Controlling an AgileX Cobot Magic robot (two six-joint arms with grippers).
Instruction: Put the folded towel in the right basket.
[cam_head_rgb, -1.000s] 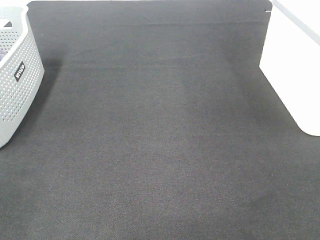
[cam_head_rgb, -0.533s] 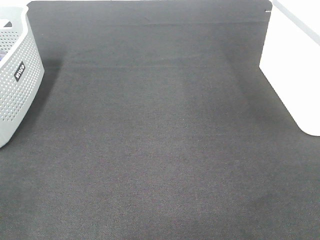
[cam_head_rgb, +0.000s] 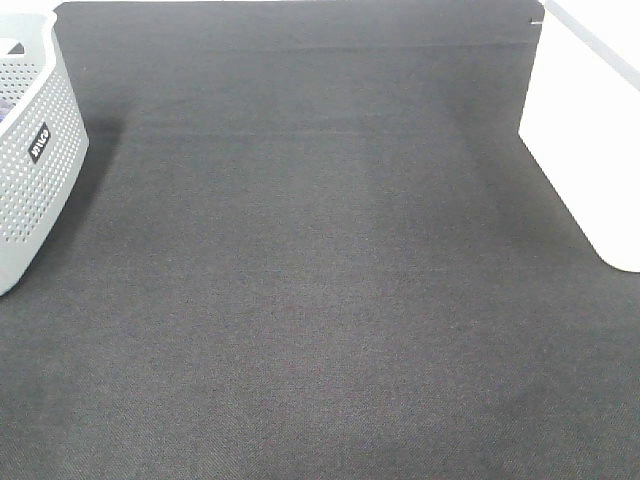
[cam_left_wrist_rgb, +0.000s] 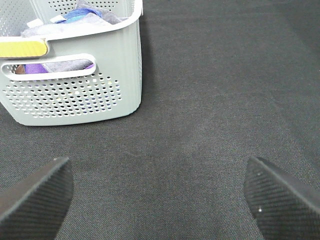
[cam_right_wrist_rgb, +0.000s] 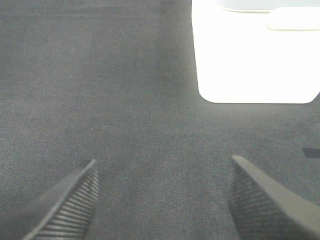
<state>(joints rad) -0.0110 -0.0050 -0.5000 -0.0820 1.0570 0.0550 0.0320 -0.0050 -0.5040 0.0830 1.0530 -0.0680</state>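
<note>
No folded towel lies on the dark mat (cam_head_rgb: 320, 250); none shows on its own in any view. The right basket (cam_head_rgb: 590, 140) is a bright, washed-out white shape at the mat's right edge, also in the right wrist view (cam_right_wrist_rgb: 255, 55). The left basket (cam_head_rgb: 30, 150) is grey and perforated, also in the left wrist view (cam_left_wrist_rgb: 75, 75), and holds purple, blue and grey cloth (cam_left_wrist_rgb: 80, 15). My left gripper (cam_left_wrist_rgb: 160, 200) is open and empty above the mat. My right gripper (cam_right_wrist_rgb: 162, 200) is open and empty above the mat. Neither arm shows in the high view.
The dark mat covers the whole table between the two baskets. A yellow label (cam_left_wrist_rgb: 22, 48) sits on the left basket's rim. A white strip of table (cam_head_rgb: 600, 30) shows beyond the mat at the far right.
</note>
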